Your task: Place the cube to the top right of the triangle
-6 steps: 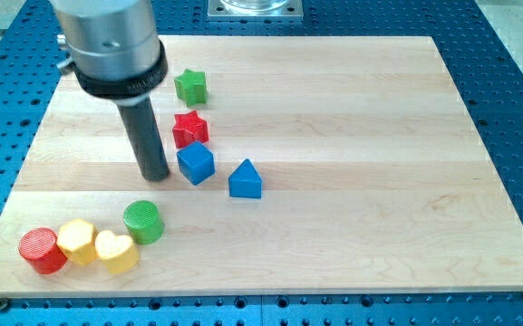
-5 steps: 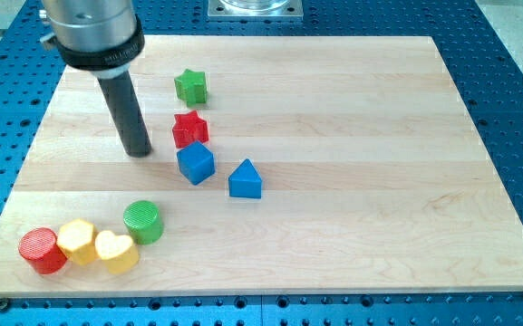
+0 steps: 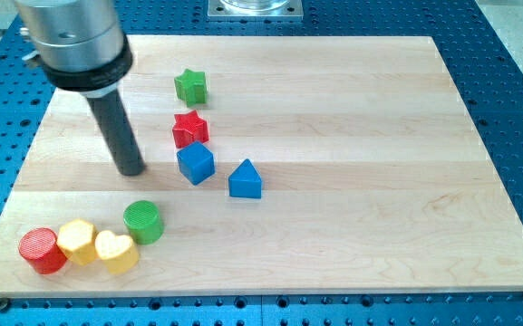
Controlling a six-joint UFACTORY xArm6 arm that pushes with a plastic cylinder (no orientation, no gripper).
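Note:
The blue cube [image 3: 195,163] sits near the board's middle left, just up and left of the blue triangle [image 3: 245,179]. A red star [image 3: 189,129] lies right above the cube, almost touching it. My tip [image 3: 131,170] rests on the board to the left of the blue cube, a clear gap apart, touching no block. The dark rod rises from it to the grey arm body at the view's top left.
A green star [image 3: 190,86] lies above the red star. A green cylinder [image 3: 142,221] sits below my tip. A red cylinder [image 3: 42,250], a yellow hexagon [image 3: 77,241] and a yellow heart [image 3: 116,252] cluster at the wooden board's [image 3: 352,163] bottom left.
My tip has moved left, away from the blue cube, first up and then slightly down. No block has moved.

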